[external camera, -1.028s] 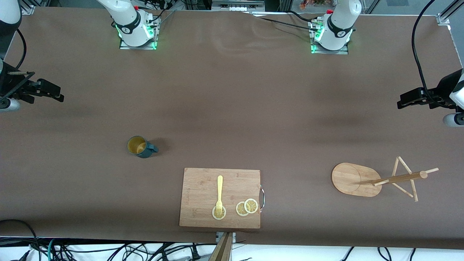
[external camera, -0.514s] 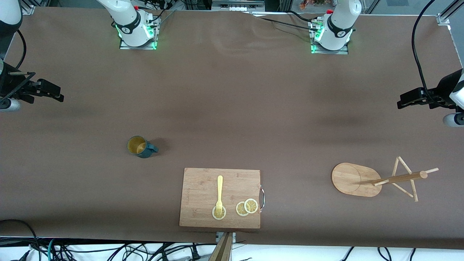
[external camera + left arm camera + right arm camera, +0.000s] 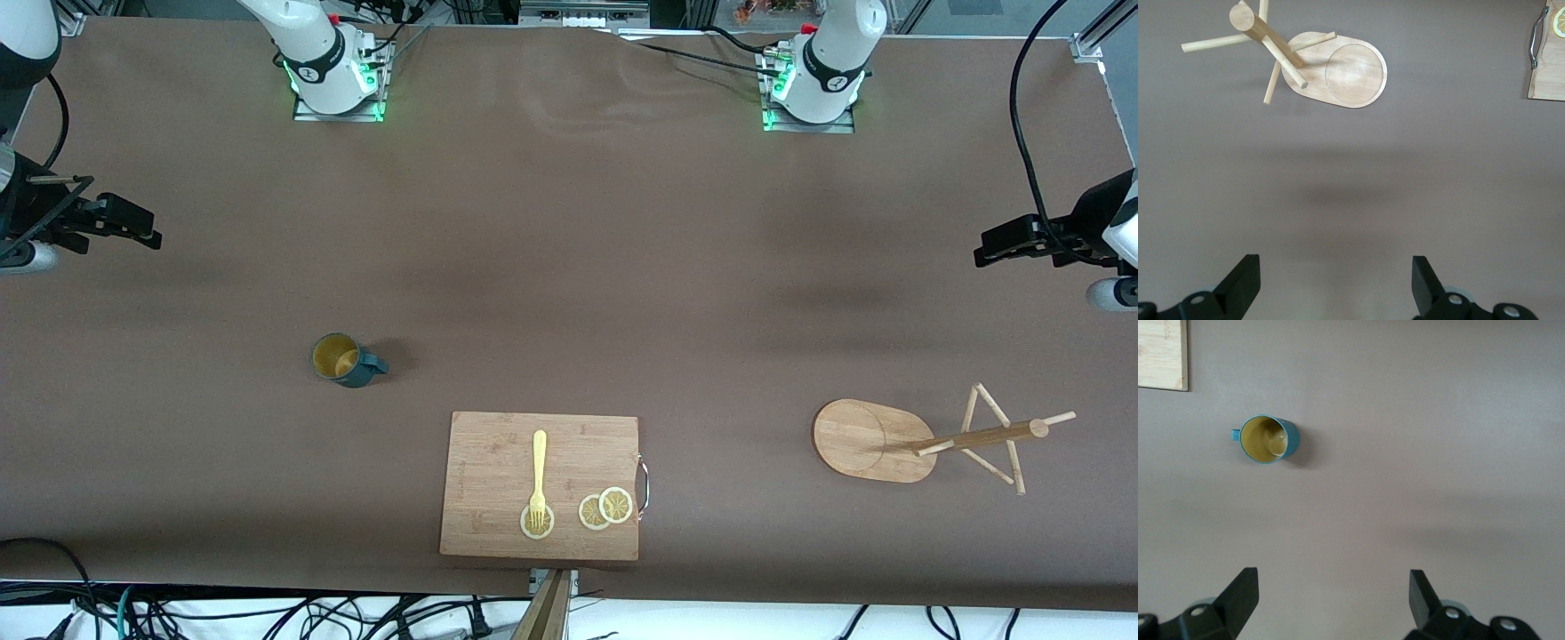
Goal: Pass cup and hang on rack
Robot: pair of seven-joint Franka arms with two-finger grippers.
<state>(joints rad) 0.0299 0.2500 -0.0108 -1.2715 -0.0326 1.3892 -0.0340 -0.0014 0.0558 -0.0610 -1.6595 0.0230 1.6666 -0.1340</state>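
One cup (image 3: 342, 359), one rack (image 3: 925, 437), three lemon slices (image 3: 605, 508).

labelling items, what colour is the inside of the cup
Yellowish-tan inside the dark teal cup; the right wrist view shows it best.

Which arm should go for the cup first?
Right. The cup stands upright toward the right arm's end of the table, in the right wrist view, with the open right gripper over bare table. The left gripper, also open, waits at the rack's end, probably suited to receive and hang it.
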